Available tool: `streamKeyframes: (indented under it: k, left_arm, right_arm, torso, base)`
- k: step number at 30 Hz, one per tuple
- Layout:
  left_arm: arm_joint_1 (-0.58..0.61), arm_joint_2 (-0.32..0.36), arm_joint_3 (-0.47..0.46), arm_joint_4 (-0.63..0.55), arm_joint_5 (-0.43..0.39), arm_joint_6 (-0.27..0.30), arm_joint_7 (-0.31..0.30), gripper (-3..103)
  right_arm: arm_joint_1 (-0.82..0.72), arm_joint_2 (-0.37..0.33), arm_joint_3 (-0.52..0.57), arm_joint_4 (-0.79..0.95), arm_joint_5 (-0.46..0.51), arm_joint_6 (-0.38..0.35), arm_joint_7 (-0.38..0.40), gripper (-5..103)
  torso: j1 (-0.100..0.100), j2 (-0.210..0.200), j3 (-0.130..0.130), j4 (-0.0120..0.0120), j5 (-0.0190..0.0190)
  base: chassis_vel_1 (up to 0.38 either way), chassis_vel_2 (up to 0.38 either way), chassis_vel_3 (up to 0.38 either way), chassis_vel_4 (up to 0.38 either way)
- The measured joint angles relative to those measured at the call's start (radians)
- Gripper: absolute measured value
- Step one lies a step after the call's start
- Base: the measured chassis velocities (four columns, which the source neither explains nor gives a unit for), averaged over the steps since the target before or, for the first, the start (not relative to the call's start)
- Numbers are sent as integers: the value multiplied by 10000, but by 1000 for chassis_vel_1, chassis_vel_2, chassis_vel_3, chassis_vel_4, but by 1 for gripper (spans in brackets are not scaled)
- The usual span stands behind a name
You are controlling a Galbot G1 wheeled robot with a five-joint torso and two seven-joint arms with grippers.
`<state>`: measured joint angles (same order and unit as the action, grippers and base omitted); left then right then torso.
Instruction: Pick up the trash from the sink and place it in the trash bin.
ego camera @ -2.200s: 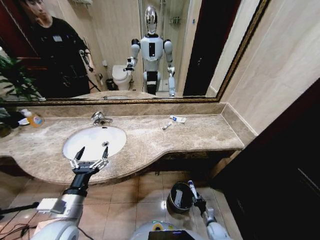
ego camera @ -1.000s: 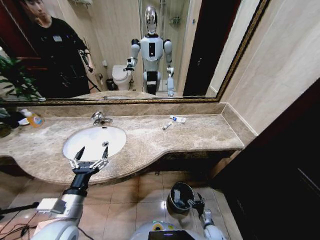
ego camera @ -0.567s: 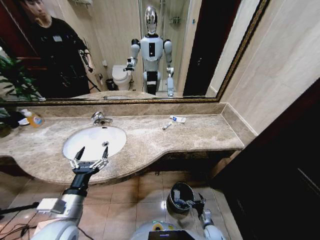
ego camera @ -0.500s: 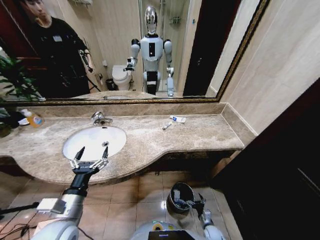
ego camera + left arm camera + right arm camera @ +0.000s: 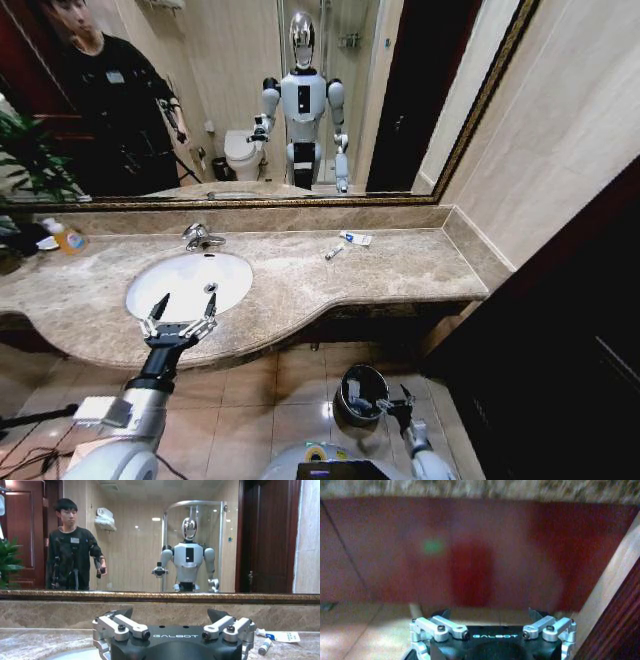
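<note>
The beige marble countertop [image 5: 390, 265] holds the white oval sink [image 5: 188, 282], with the chrome faucet [image 5: 199, 236] behind the basin. Right of the faucet lie a white-blue tube [image 5: 356, 238] and a smaller tube [image 5: 332, 252] (just beside each other). Far left of the faucet stands an orange-liquid bottle [image 5: 66, 237].

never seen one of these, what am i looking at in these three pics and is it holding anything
It is a two-armed wheeled robot; its reflection stands in the mirror. The wide picture comes from its head camera, the other two from cameras on its wrists. The left gripper hovers open at the front edge of the white sink, holding nothing. The right gripper hangs low beside the dark trash bin on the floor, open and empty too. Two small toiletry tubes lie on the marble countertop, and a bottle of orange liquid stands far left.
</note>
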<state>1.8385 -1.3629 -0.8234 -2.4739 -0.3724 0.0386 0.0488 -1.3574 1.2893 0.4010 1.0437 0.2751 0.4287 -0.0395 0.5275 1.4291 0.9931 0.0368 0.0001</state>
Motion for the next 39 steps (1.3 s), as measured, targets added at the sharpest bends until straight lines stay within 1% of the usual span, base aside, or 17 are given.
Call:
streamKeyframes:
  k: [2, 4, 5, 7, 8, 12, 15, 16, 17, 20, 24, 28, 29, 32, 35, 36, 39]
  left_arm:
    - [0, 1, 0, 0, 0, 0, 0, 100]
    - [0, 0, 0, 0, 0, 0, 0, 100]
    - [0, 0, 0, 0, 0, 0, 0, 100]
    - [0, 1, 0, 0, 0, 0, 0, 100]
    - [0, 1, 0, 0, 0, 0, 0, 100]
    - [0, 0, 0, 0, 0, 1, 0, 100]
    - [0, 0, 0, 0, 0, 0, 0, 100]
    - [0, 0, 0, 0, 0, 0, 0, 100]
    - [0, 0, 0, 0, 0, 0, 0, 100]
    - [0, 0, 0, 1, 0, 1, 1, 100]
    - [0, 1, 0, 0, 0, 0, 0, 100]
    - [0, 0, 0, 0, 0, 0, 1, 100]
    - [0, 0, 0, 0, 0, 0, 1, 100]
    - [0, 0, 0, 0, 0, 0, 1, 100]
    - [0, 0, 0, 0, 0, 0, 0, 100]
    - [0, 0, 0, 0, 0, 0, 0, 100]
    - [0, 1, 0, 0, 0, 0, 1, 100]
  right_arm:
    - [-204, -111, 62, 654, 82, -148, 99, 100]
    - [-557, -312, 250, 1867, 96, -412, 278, 100]
    - [-557, -312, 250, 1867, 96, -412, 278, 100]
    - [-896, -423, 606, 2998, 37, -789, 343, 100]
    - [-896, -423, 606, 2998, 37, -789, 343, 100]
    - [-1358, -362, 1431, 4965, -82, -1506, 18, 100]
    - [-1478, -548, 1524, 5590, -82, -1664, -98, 100]
    - [-1515, -652, 1574, 6063, -84, -1828, -223, 100]
    - [-1515, -652, 1574, 6063, -84, -1828, -223, 100]
    - [-1261, -935, 1571, 7052, -6, -2314, -262, 100]
    - [-897, -1079, 1508, 7414, 99, -2644, -219, 100]
    - [-167, -1342, 1206, 7799, 500, -3400, -76, 100]
    - [-167, -1342, 1206, 7799, 500, -3400, -76, 100]
    - [455, -1456, 963, 7796, 645, -3788, -52, 100]
    - [1430, -1487, 683, 7552, 790, -4356, -7, 100]
    - [1430, -1487, 683, 7552, 790, -4356, -7, 100]
    - [2253, -1497, 325, 7284, 924, -4779, 110, 100]
  torso:
    - [0, 0, 0, 0, 0]
    - [0, 0, 0, 0, -1]
    - [0, 0, 0, 0, -1]
    - [0, 0, 0, 0, -1]
    - [0, 0, 0, 0, -1]
    - [0, 0, 0, -1, 2]
    - [0, 0, 0, -1, -6]
    - [0, 0, 0, -2, 1]
    - [0, 0, 0, -2, 1]
    - [0, 0, 0, -1, -1]
    - [0, 0, 0, 0, -1]
    - [0, 0, 0, -1, 0]
    - [0, 0, 0, -1, 0]
    - [0, 0, 0, 0, -1]
    - [1, 0, 1, 0, 0]
    - [1, 0, 1, 0, 0]
    - [1, 0, 1, 0, 0]
  base:
    - [0, 0, 0, 0]
    - [0, 0, 0, 0]
    - [0, 0, 0, 0]
    - [0, 0, 0, 0]
    - [0, 0, 0, 0]
    - [0, 0, 0, 0]
    - [0, 0, 0, 0]
    - [0, 0, 0, 0]
    - [0, 0, 0, 0]
    - [0, 0, 0, 0]
    - [0, 0, 0, 0]
    - [0, 0, 0, 0]
    - [0, 0, 0, 0]
    - [0, 0, 0, 0]
    - [0, 0, 0, 0]
    - [0, 0, 0, 0]
    - [0, 0, 0, 0]
